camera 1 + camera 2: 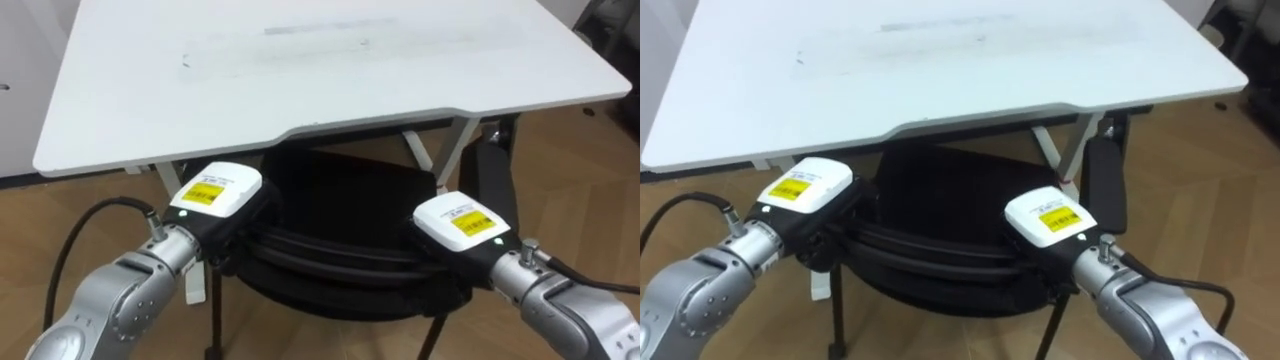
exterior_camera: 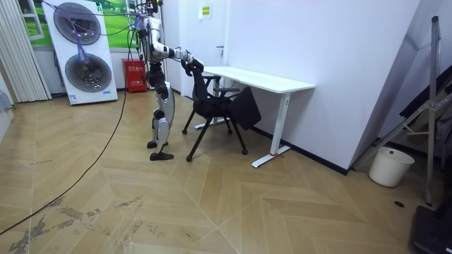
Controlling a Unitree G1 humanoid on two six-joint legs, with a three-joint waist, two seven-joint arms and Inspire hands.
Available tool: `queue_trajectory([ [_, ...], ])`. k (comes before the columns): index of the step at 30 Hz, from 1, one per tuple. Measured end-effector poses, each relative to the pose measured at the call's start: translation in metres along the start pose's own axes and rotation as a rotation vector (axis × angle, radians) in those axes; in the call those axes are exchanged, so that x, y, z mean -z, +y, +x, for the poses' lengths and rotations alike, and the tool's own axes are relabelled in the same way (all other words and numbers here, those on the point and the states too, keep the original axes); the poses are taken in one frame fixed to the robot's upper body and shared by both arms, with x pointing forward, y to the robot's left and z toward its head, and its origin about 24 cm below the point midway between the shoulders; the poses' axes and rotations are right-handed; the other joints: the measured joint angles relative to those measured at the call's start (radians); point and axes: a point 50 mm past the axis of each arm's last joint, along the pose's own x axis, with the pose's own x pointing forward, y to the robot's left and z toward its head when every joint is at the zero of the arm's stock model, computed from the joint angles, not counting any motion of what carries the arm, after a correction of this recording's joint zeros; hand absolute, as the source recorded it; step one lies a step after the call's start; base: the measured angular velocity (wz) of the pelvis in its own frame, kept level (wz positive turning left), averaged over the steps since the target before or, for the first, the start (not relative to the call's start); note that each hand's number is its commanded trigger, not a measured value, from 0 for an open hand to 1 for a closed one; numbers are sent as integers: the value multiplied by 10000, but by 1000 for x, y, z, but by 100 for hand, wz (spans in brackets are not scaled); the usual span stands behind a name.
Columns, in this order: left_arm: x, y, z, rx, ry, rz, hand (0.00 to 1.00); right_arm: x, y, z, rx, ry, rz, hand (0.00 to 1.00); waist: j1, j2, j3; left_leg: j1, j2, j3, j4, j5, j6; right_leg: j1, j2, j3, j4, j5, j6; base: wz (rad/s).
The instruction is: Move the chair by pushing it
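1. Chair [image 1: 352, 196] sat half under the desk's [image 1: 300, 90] near edge.
2. Left hand [image 1: 218, 196] and right hand [image 1: 460, 222] were at its backrest [image 1: 330, 262], spread apart, likely for a straight push; finger grip unreadable.

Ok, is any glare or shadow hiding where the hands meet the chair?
Left eye view: only a faint sheen on the desk, no glare on the left hand or right hand; the black chair lies in the desk's shadow, so contact reads dark on dark. Room view: evenly lit.
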Motion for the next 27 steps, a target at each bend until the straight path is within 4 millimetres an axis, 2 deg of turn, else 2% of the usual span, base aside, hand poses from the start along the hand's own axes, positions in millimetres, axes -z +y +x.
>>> queue_trajectory([
  [7,3,2,0,-117,109,27,100,-6,-3,1,-26,-142,-144,100,101,20,0,-115,-53,-196,-44,93,19,-12,-38,-178,-42,46,11,8],
  [9,3,0,-1,-72,180,-7,100,-7,-3,2,-53,-95,-83,100,163,72,-22,-46,-55,-197,-145,146,11,23,-38,-194,-64,48,9,0],
  [10,3,0,-1,-67,199,-34,100,-8,-3,2,-62,-69,-85,82,185,89,-21,-27,-56,-197,-163,157,7,30,-40,-194,-67,49,7,0],
  [11,3,-1,-1,-44,244,-81,96,-8,-3,2,-82,-51,-73,54,233,121,-7,38,-54,-209,-206,172,-1,78,-39,-200,-73,49,6,0],
  [12,3,-3,-1,10,305,-142,58,-8,-3,2,-143,-44,-68,13,279,160,-14,101,-50,-216,-231,176,-6,153,-31,-223,-108,49,6,3],
  [13,3,-4,-2,29,324,-181,0,-8,-3,2,-176,-42,-87,0,307,185,-29,107,-48,-221,-240,177,-7,179,-25,-246,-143,50,5,5],
  [16,3,-4,-2,16,336,-223,0,-9,-5,1,-215,18,-104,0,350,210,-33,105,-74,-356,-366,280,-29,233,-46,-420,-223,67,-14,16],
  [19,1,-4,-2,-43,333,-426,0,-9,-8,1,-363,206,14,0,542,208,-32,116,-45,-374,-390,297,-48,309,-3,-437,-371,91,-36,7],
  [23,-12,-1,-2,-532,-151,-1444,0,-8,-11,3,-521,322,480,0,865,164,-30,151,-77,-410,-498,354,-37,344,-14,-457,-447,107,-17,4],
  [27,-17,-2,-5,-639,-453,-2373,0,-14,-14,6,-423,198,783,0,902,126,-23,213,-126,-534,-519,387,-31,502,-25,-579,-591,105,21,10],
])
